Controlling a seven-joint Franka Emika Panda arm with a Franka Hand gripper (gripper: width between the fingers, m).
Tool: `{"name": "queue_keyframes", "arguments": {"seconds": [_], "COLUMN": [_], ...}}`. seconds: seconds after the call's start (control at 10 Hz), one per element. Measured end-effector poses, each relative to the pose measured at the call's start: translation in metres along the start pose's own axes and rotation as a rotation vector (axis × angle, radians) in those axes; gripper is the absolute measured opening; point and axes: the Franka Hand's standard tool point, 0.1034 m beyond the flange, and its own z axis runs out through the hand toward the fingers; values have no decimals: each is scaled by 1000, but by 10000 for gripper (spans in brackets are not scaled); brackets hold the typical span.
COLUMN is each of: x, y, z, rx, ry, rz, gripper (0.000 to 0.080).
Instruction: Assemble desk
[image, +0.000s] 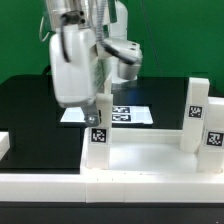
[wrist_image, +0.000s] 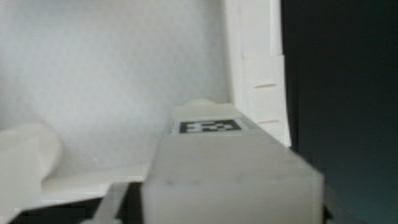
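Observation:
The white tabletop panel (image: 140, 160) lies flat at the front, raised rim up. Two white legs (image: 196, 113) (image: 213, 127) with black-and-white tags stand upright at its corners on the exterior view's right. My gripper (image: 99, 108) comes down from above and is shut on a third leg (image: 98, 138), held upright at the panel's corner on the exterior view's left. In the wrist view this leg (wrist_image: 222, 165) fills the foreground between my jaws, its tag facing the camera, over the panel's inner face (wrist_image: 107, 80) and beside the rim (wrist_image: 260, 60). Whether the leg's base sits in a socket is hidden.
The marker board (image: 122, 114) lies on the black table behind the panel. Long white border rails (image: 60, 186) run along the front and the exterior view's left. A rounded white shape (wrist_image: 25, 165) shows blurred at the wrist view's edge.

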Motion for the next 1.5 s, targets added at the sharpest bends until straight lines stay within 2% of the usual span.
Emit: {"name": "queue_keyframes", "arguments": {"seconds": [0.4,0.5,0.7,0.8,1.0,1.5], "x": [2,2,0,-9,-21,-20], "y": [2,2,1,-4,-13,-11], "z": [2,2,1,-19,-63,-56], "rx": [4,3,6,30,81,72], "ry": [17,17,16,0,-41,-45], "rz": [67,66,64,52,46,47], "gripper": [295,334,607,636,647,648]}}
